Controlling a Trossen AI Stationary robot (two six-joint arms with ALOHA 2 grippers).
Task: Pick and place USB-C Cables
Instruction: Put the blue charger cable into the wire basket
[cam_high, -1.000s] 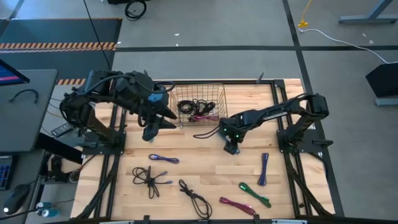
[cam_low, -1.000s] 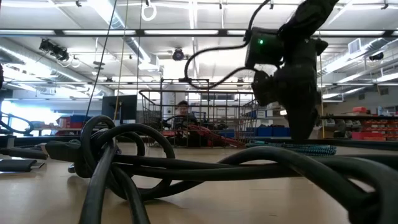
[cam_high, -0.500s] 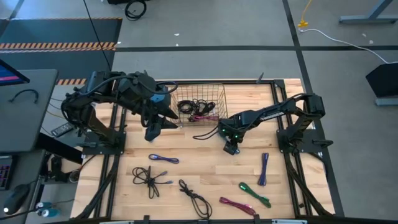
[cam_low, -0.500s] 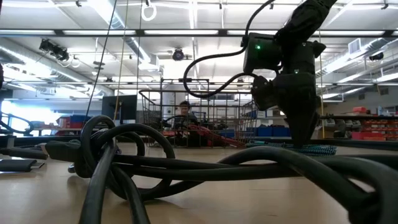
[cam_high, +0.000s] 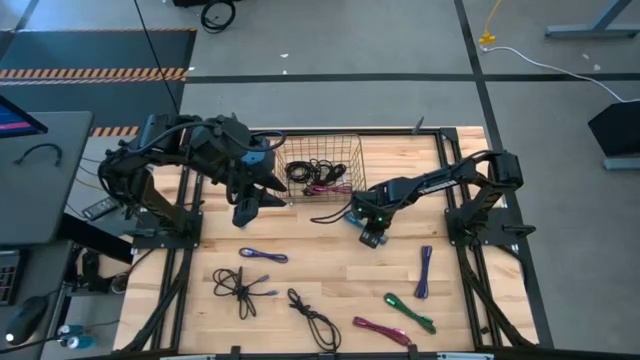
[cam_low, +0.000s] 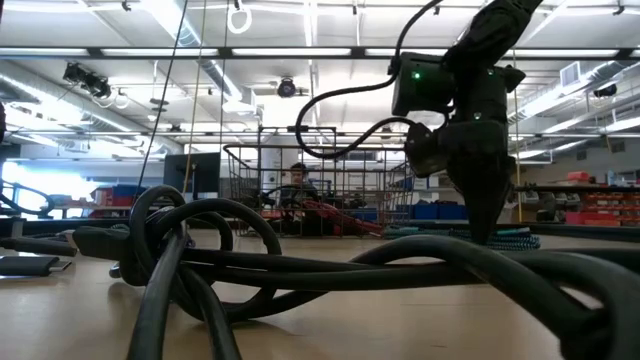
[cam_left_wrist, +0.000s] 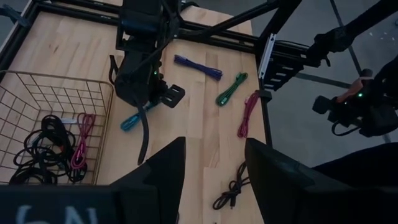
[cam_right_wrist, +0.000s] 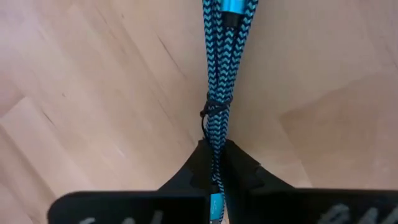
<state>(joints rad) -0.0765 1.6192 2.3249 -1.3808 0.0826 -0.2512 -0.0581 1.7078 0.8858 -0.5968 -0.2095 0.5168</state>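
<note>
1. The right gripper (cam_high: 371, 237) is down at the middle of the wooden tabletop (cam_high: 340, 275), just in front of the wire basket (cam_high: 318, 168). In the right wrist view its two dark fingers (cam_right_wrist: 193, 168) are pressed together on a teal braided cable (cam_right_wrist: 219, 93), a folded bundle tied at its waist with a thin black tie.

2. From the left wrist view the teal braided cable (cam_left_wrist: 132, 119) lies under the right gripper (cam_left_wrist: 163, 96) on the wood, one end poking out beside the basket's (cam_left_wrist: 56, 87) wall.

3. The left gripper (cam_high: 243, 212) hangs above the table's far-left part, next to the basket's left side. Its fingers (cam_left_wrist: 165, 165) are spread apart, with nothing between them.

4. Inside the basket lie coiled black cables (cam_high: 305, 170) and a magenta cable (cam_high: 326, 187) – all at its near side. The right arm's own black cable (cam_high: 328, 213) curls in the air just outside its near edge.

5. Other bundles rest on the near half of the tabletop:
   - a purple cable (cam_high: 262, 255) left of centre;
   - a tangled black cable (cam_high: 240, 287) near the front-left corner;
   - another black cable (cam_high: 313, 318) at the front edge;
   - a magenta bundle (cam_high: 379, 329) and a green cable (cam_high: 410, 312) toward the front-right;
   - a second purple cable (cam_high: 424, 271) near the right edge.

6. In the low view a thick black cable (cam_low: 250, 265) fills the foreground, and a person (cam_low: 294, 182) shows far off behind the basket.
</note>
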